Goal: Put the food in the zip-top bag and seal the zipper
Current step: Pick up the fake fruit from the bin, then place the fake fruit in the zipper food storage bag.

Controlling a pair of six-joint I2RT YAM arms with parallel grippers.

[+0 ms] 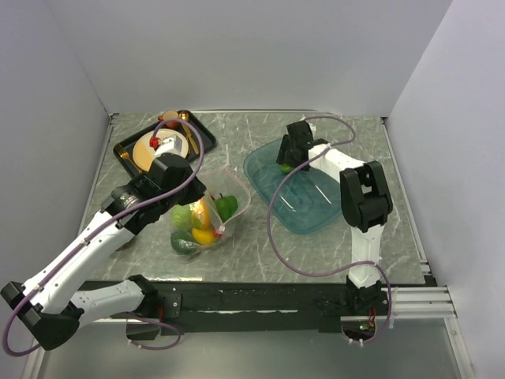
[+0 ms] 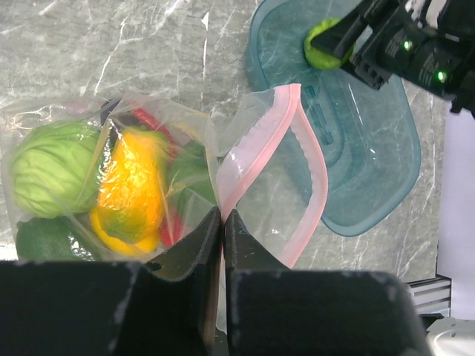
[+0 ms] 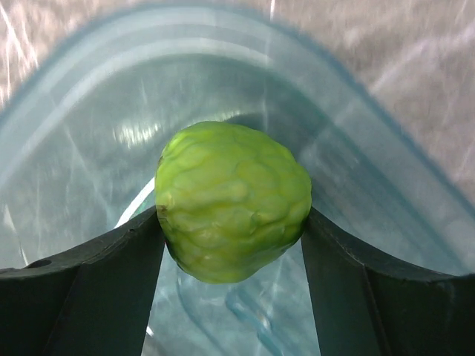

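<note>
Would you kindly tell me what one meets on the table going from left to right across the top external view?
Black tray → zip-top bag → teal tub.

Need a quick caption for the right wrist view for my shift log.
Right gripper with jaws closed on a bumpy green round fruit, teal tub behind it.

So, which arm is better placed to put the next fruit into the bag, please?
Right: the right gripper holds the green fruit above the teal tub; the left gripper is shut on the zip-top bag, its mouth open.
</note>
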